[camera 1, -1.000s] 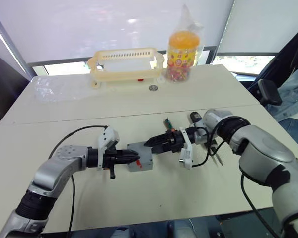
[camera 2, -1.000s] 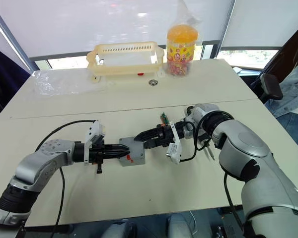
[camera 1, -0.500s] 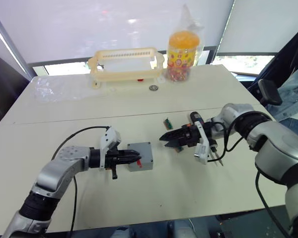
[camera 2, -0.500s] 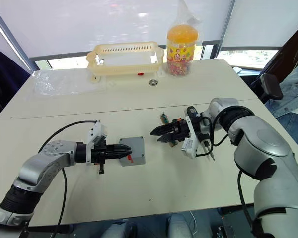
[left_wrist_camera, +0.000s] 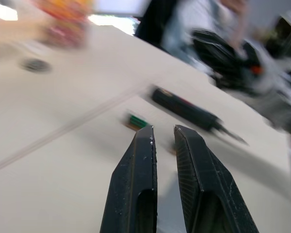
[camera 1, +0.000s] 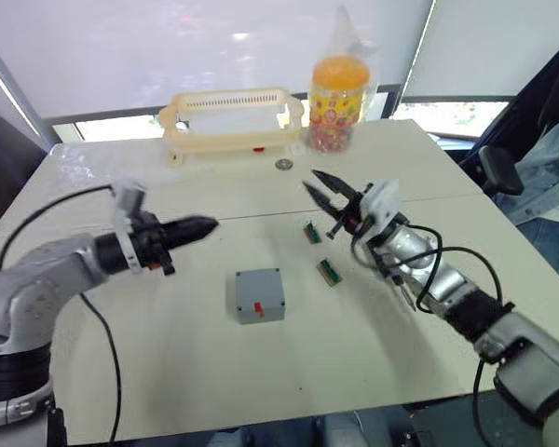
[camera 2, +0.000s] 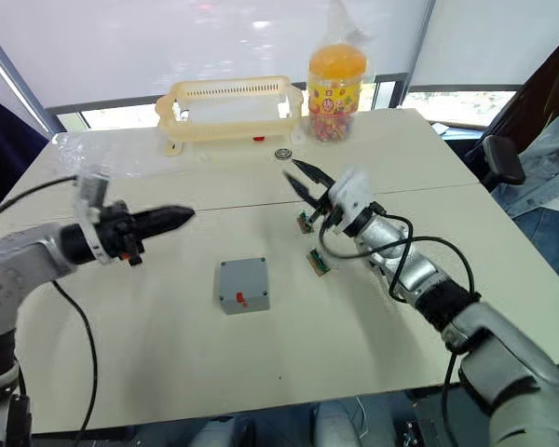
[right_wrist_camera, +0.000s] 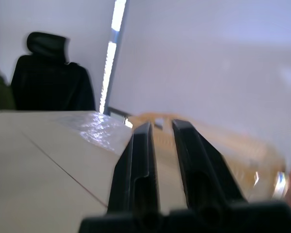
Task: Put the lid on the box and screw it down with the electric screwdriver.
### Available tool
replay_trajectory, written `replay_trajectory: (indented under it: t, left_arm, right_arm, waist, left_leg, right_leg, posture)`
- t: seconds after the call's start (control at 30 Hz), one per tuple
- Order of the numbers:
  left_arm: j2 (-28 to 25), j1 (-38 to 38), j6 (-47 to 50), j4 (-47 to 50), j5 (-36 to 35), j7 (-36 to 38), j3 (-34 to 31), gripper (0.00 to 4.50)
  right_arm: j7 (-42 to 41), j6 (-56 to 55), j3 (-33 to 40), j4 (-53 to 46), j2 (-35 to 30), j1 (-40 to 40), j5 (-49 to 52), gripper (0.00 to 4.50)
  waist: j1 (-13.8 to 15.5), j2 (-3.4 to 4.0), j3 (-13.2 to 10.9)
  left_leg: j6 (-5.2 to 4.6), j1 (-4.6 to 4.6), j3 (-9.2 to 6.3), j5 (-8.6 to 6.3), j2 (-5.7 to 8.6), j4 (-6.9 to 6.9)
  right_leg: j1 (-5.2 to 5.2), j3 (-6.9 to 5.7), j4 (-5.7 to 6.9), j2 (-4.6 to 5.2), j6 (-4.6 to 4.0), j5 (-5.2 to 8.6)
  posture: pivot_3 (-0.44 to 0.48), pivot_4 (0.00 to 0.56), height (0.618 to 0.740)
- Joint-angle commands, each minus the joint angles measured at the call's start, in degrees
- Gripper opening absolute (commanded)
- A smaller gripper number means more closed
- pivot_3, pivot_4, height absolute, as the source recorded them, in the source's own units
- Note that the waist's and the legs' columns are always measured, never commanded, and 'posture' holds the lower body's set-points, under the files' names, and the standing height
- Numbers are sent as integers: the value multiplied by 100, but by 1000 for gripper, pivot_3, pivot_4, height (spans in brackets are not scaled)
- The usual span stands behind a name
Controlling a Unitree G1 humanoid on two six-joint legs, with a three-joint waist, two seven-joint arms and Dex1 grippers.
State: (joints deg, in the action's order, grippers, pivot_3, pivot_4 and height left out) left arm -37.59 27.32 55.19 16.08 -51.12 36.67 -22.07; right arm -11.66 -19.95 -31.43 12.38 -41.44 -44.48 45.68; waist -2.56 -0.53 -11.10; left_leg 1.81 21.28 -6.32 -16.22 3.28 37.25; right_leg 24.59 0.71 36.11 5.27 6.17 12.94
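Our left gripper (camera 1: 200,224) hovers with fingers nearly together, empty; our right gripper (camera 1: 319,191) is raised, slightly parted, empty. Between them, nearer us, sits the grey square box (camera 1: 259,295) with a red mark, lid on top.

Screwdriver (left_wrist_camera: 186,109) blurred in left wrist view, tip detail unreadable. Box (camera 1: 259,295) interior hidden. Basket (right_wrist_camera: 223,141) blurred behind right fingers (right_wrist_camera: 138,165).

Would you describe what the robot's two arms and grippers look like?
Both arms have smooth silver-grey shells with black ribbed joints and loose black cables. The left gripper and right gripper each have two slim, tapered black fingers behind a white wrist mount.
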Motion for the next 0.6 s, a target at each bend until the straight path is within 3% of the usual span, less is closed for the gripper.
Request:
replay_trajectory:
  t: [0.03,0.3,0.43,0.53,0.6]
  left_arm:
    - [408,224,-514,-16,437,-1034,-165,592]
    - [1486,278,-1860,-328,1636,-2227,244,592]
    - [1959,485,-2742,-1042,2199,-2519,399,592]
    - [2158,765,-3365,-1706,2635,-2735,496,592]
    - [2223,1072,-3966,-2407,3055,-2976,554,592]
  right_arm:
    - [577,934,1187,-574,490,27,308,36]
    - [1225,1146,2346,-381,1529,63,-1435,36]
    - [2073,1195,3254,1255,2174,-917,-1716,36]
    - [2612,1300,3438,2561,2133,-1624,-2399,36]
    - [2711,856,3121,3365,1901,-2105,-3313,36]
  waist:
    - [61,-6,4]
    - [199,-11,7]
    - [179,-12,7]
    - [178,-12,7]
    - [183,-12,7]
  left_leg:
    - [3,0,-1,2,0,0]
    - [24,18,24,13,4,0]
    - [29,15,46,17,7,3]
    - [30,15,65,18,4,0]
    - [30,16,75,18,3,-4]
  right_leg:
    - [0,-2,0,-2,-2,-2]
    - [23,13,-6,-12,0,-20]
    - [23,30,-13,-13,7,-41]
    - [26,29,-13,-19,4,-43]
    - [31,31,-12,-19,4,-43]
  posture:
    - [0,150,740]
    - [0,150,740]
    - [0,150,740]
    - [0,150,740]
    - [0,150,740]
